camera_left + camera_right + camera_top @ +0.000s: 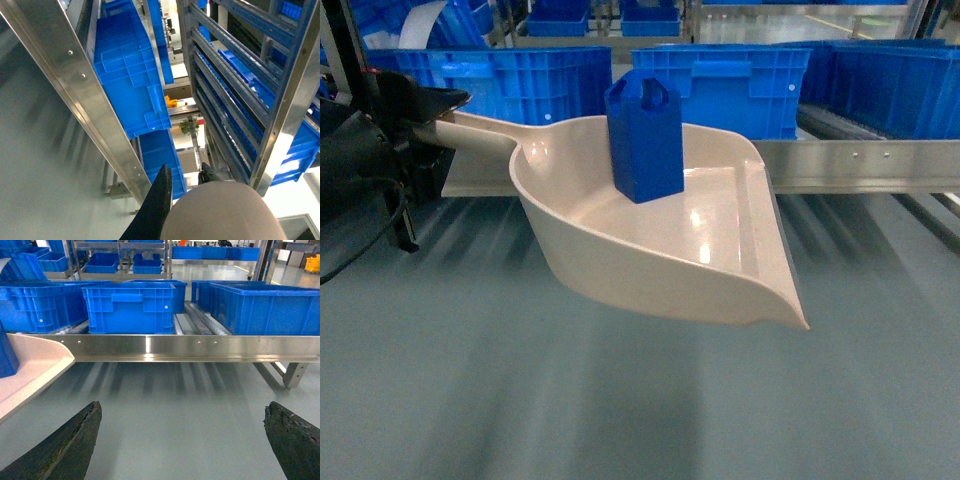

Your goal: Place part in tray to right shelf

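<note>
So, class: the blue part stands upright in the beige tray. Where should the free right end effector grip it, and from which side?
Grip the part by its looped handle at the top, coming from above. It stands upright and taller than wide, and the tray walls crowd its base. The right end effector is open and empty, so it is probably the one to use.

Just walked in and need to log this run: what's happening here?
The left tool holds the beige tray by its handle, above the floor. The blue part stands upright in the tray. Ahead lies the steel shelf, with blue crates on it. The right tool is open and empty. The part isn't on the shelf yet.
</note>
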### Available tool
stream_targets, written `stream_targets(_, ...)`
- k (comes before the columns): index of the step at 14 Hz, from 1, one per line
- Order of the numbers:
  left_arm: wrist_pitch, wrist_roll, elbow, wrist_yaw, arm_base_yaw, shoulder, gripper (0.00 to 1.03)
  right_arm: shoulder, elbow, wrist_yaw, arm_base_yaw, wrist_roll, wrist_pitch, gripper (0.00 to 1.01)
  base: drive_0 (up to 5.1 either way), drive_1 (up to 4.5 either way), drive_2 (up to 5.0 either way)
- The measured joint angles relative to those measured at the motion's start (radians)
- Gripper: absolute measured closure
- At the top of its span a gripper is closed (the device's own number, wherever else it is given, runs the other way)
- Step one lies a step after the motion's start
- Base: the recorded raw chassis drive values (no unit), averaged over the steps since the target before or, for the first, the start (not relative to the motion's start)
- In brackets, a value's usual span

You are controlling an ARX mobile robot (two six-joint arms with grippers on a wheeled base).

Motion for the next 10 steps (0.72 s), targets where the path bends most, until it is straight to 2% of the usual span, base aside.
stream_targets(10,0.0,0.001,0.0,0.003,-0.004,0.0,0.9,0.001,0.0,0.0,0.0,0.0,0.0,0.03,0.0,3.98,-3.9)
